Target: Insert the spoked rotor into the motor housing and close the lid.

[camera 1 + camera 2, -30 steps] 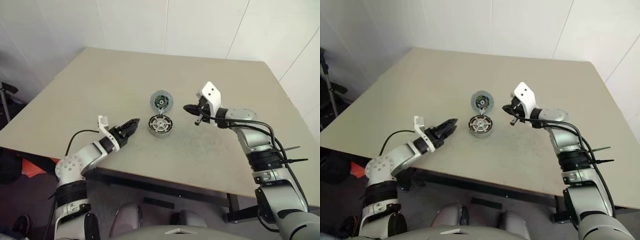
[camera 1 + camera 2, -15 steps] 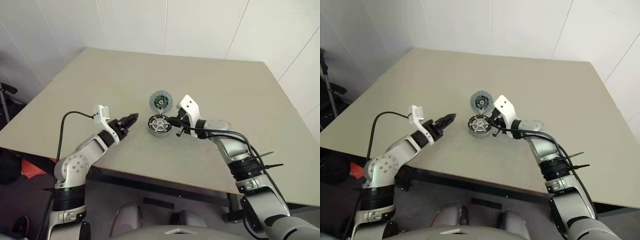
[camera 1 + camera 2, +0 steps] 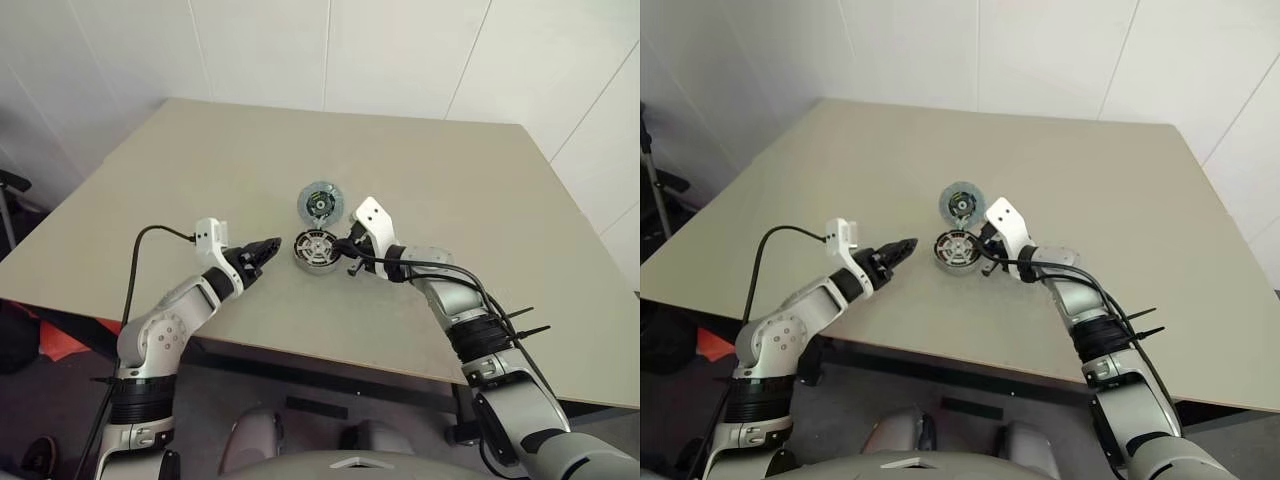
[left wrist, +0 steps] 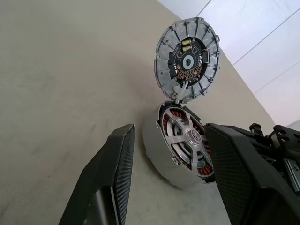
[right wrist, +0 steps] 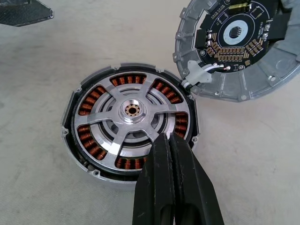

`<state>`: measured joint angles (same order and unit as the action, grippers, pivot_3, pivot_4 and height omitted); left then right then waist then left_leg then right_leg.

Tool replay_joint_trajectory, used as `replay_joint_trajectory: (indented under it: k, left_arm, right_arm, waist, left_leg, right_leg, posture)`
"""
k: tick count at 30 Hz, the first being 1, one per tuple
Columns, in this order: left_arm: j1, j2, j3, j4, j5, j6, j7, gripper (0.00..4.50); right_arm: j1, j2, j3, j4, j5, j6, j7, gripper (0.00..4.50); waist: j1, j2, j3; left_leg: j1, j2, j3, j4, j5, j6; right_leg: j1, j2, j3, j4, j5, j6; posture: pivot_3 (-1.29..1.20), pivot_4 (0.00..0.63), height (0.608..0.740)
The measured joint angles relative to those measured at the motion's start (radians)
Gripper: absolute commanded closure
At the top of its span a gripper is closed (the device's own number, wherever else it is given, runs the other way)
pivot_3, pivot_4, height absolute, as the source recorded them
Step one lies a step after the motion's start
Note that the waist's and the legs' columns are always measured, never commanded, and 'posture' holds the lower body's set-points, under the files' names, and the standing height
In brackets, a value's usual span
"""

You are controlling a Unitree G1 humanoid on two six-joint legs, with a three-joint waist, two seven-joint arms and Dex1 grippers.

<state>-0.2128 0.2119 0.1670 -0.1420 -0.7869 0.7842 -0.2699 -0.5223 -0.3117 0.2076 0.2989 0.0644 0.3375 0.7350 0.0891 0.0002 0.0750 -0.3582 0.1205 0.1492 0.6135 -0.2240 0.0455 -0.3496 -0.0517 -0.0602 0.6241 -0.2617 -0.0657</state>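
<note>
The motor housing (image 3: pixel 316 248) sits mid-table, its copper windings ringing the inside. The shiny spoked rotor (image 5: pixel 133 112) lies flat inside it. The grey-blue lid (image 3: pixel 320 202) lies open and face up just behind the housing, joined to it by a white tab (image 5: pixel 199 75). My right gripper (image 3: pixel 343 247) is shut with nothing in it, its tips (image 5: pixel 164 140) over the rotor's rim at the housing's right side. My left gripper (image 3: pixel 268 248) is open and empty, a short way left of the housing, which shows between its fingers (image 4: pixel 119 154).
The beige table (image 3: pixel 200 170) runs back to white walls. Its front edge (image 3: pixel 300 350) passes close under both forearms. A black cable (image 3: pixel 150 245) loops from my left wrist.
My right gripper came down and to the left, from beside the lid to the housing's right edge. My left gripper rolled about its own line without shifting place.
</note>
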Motion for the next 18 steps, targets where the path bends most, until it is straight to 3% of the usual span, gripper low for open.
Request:
replay_joint_trajectory:
  k: [9,13,16,18]
  left_arm:
    - [-0.002,-0.023,-0.001,0.025,0.024,-0.004,-0.013,1.94]
    - [-0.012,-0.024,-0.002,0.036,0.029,-0.011,-0.026,1.90]
    - [-0.018,-0.026,0.000,0.047,0.033,-0.016,-0.032,1.90]
    - [-0.025,-0.038,0.000,0.050,0.030,-0.016,-0.032,1.90]
  right_arm:
    - [-0.123,-0.156,0.020,-0.159,-0.025,-0.018,0.139,4.50]
    - [-0.132,-0.258,0.148,-0.182,-0.066,-0.129,0.338,3.29]
    - [-0.158,-0.276,0.218,-0.117,-0.124,-0.229,0.400,2.36]
    - [-0.207,-0.284,0.260,-0.011,-0.197,-0.324,0.402,2.36]
  waist:
    - [0.004,0.000,0.000]
    - [0.005,0.000,0.000]
    - [0.004,0.000,0.000]
    - [0.003,0.000,0.000]
  left_leg:
    - [-0.005,0.000,0.000,0.000,0.000,0.001]
    - [-0.006,0.000,0.000,0.000,-0.001,0.005]
    - [-0.007,0.000,0.000,0.001,-0.001,0.007]
    - [-0.006,0.000,0.000,0.001,-0.001,0.007]
  right_leg:
    - [-0.004,0.000,0.000,0.000,0.000,0.000]
    - [-0.005,0.000,0.000,-0.001,0.000,0.000]
    - [-0.005,0.000,0.000,-0.001,0.000,0.000]
    - [-0.005,0.000,0.000,0.000,0.001,-0.001]
  posture:
    - [0.00,0.000,0.740]
    - [0.00,0.000,0.740]
    - [0.00,0.000,0.740]
    - [0.00,0.000,0.740]
